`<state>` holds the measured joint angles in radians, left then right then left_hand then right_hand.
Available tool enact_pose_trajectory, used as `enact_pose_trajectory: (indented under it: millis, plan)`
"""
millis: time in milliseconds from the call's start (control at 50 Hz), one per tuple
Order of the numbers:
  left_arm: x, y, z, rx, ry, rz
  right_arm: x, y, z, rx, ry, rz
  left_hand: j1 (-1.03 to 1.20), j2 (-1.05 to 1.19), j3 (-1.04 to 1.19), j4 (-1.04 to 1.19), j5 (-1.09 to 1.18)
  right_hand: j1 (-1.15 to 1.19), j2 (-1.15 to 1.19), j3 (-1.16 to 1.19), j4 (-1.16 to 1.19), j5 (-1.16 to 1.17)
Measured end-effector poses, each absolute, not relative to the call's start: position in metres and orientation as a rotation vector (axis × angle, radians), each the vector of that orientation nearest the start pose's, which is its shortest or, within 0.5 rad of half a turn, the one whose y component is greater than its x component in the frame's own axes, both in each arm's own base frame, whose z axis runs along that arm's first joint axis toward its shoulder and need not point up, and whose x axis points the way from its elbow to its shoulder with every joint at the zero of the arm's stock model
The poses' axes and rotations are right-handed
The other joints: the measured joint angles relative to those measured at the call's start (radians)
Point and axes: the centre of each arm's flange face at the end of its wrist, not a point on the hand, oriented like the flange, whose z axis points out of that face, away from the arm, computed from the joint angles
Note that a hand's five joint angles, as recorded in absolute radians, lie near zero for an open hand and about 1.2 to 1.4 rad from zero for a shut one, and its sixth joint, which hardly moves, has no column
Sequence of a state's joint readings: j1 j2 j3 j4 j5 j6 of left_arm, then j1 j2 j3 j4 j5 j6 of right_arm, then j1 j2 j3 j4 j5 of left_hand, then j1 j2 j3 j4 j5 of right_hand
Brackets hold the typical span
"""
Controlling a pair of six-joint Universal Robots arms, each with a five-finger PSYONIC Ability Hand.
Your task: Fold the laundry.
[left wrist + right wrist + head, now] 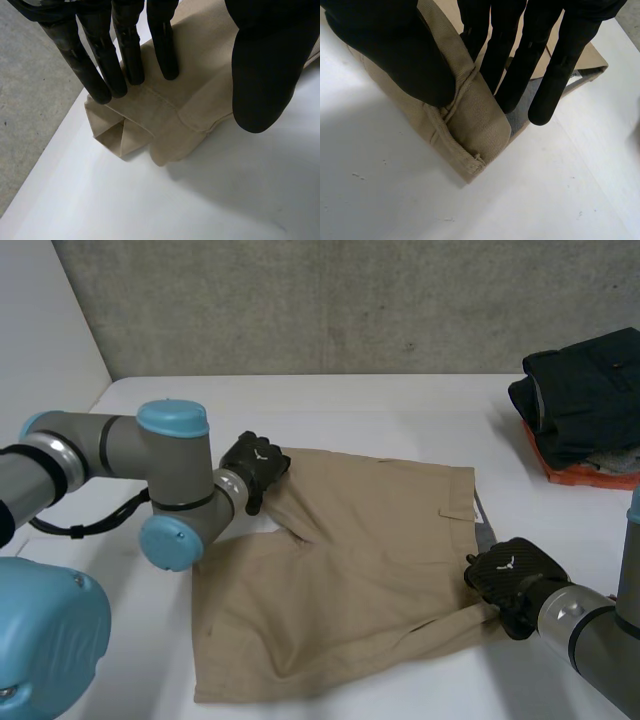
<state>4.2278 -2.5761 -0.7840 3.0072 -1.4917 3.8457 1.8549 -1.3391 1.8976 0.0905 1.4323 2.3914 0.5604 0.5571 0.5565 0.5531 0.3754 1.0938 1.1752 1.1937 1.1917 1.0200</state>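
Note:
Tan shorts (350,570) lie mostly flat on the white table (400,410). My left hand (255,465) is at their far left corner, a leg hem. In the left wrist view its straight fingers (100,65) rest on top of the hem (165,125), with the thumb (265,65) standing apart above the cloth's edge. My right hand (512,575) is at the near right corner, by the waistband. In the right wrist view the thumb (395,45) and fingers (520,65) pinch a raised fold of the tan cloth (475,130) between them.
A stack of dark folded clothes (585,395) sits on an orange piece (590,472) at the back right. The table's back edge runs behind the leg hem, with grey concrete (30,100) beyond it. A concrete wall stands behind the table.

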Motion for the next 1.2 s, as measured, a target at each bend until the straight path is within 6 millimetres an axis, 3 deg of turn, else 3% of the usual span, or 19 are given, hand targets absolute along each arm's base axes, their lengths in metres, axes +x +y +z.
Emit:
enact_pose_trajectory:
  millis: [20,80,100,120,220,400,620,660,680,720,760,880,940,1020,1080,1200]
  plan:
    - [-0.343,-0.352,0.123,1.478,2.044,-1.762,0.210,-0.207,0.153,-1.513,2.458,-1.439,0.046,0.046,0.040,0.045,0.047,0.000,0.000,0.000,0.000,0.000]
    - [-0.346,-0.354,0.121,1.487,2.019,-1.760,0.210,-0.207,0.152,-1.512,2.459,-1.437,0.535,0.490,0.470,0.480,0.474,0.000,0.000,0.000,0.000,0.000]
    - [-0.346,-0.354,0.121,1.488,2.017,-1.758,0.210,-0.207,0.152,-1.512,2.459,-1.437,0.535,0.490,0.470,0.480,0.474,0.000,0.000,0.000,0.000,0.000]
    - [-0.347,-0.354,0.121,1.487,2.014,-1.752,0.210,-0.207,0.152,-1.512,2.460,-1.437,0.616,0.615,0.607,0.620,0.605,0.000,0.000,0.000,0.000,0.000]
    - [-0.342,-0.349,0.123,1.475,2.039,-1.686,0.209,-0.208,0.152,-1.511,2.461,-1.437,0.616,0.637,0.628,0.639,0.608,0.000,0.000,0.000,0.000,0.000]
    - [-0.313,-0.328,0.139,1.439,2.087,-1.512,0.211,-0.206,0.152,-1.522,2.451,-1.433,0.616,0.637,0.628,0.639,0.608,0.000,0.000,0.000,0.000,0.000]
    - [-0.296,-0.319,0.139,1.470,2.004,-1.373,0.213,-0.202,0.152,-1.537,2.441,-1.425,0.615,0.634,0.627,0.638,0.608,0.000,0.000,0.000,0.000,0.000]
    - [-0.298,-0.318,0.141,1.468,1.994,-1.378,0.213,-0.202,0.152,-1.538,2.440,-1.425,0.606,0.620,0.614,0.622,0.602,0.000,0.000,0.000,0.000,0.000]
    - [-0.298,-0.318,0.142,1.467,1.992,-1.382,0.214,-0.201,0.152,-1.539,2.439,-1.425,0.455,0.452,0.451,0.474,0.482,0.000,0.000,0.000,0.000,0.000]
    - [-0.301,-0.316,0.147,1.459,1.992,-1.399,0.214,-0.201,0.152,-1.539,2.437,-1.428,-0.095,-0.005,0.002,-0.004,0.010,0.000,0.000,0.000,0.000,0.000]
    - [-0.303,-0.313,0.154,1.443,1.999,-1.413,0.214,-0.201,0.153,-1.537,2.436,-1.431,-0.286,-0.218,-0.203,-0.212,-0.202,0.000,0.000,0.000,0.000,0.000]
    - [-0.294,-0.303,0.184,1.335,2.071,-1.468,0.215,-0.202,0.155,-1.531,2.425,-1.450,-0.315,-0.292,-0.292,-0.295,-0.294,0.000,0.000,0.000,0.000,0.000]
    - [-0.283,-0.288,0.203,1.265,2.165,-1.501,0.215,-0.203,0.157,-1.524,2.419,-1.470,-0.306,-0.290,-0.290,-0.293,-0.290,0.000,0.000,0.000,0.000,0.000]
    - [-0.271,-0.258,0.213,1.254,2.308,-1.506,0.215,-0.206,0.162,-1.503,2.416,-1.502,-0.239,-0.239,-0.241,-0.236,-0.233,0.000,0.000,0.000,0.000,0.000]
    - [-0.265,-0.230,0.211,1.301,2.420,-1.469,0.214,-0.208,0.165,-1.472,2.420,-1.525,-0.188,-0.192,-0.193,-0.185,-0.183,0.000,0.000,0.000,0.000,0.000]
    - [-0.257,-0.153,0.190,1.498,2.617,-1.293,0.212,-0.213,0.173,-1.351,2.445,-1.561,-0.098,-0.102,-0.100,-0.091,-0.088,0.000,0.000,0.000,0.000,0.000]
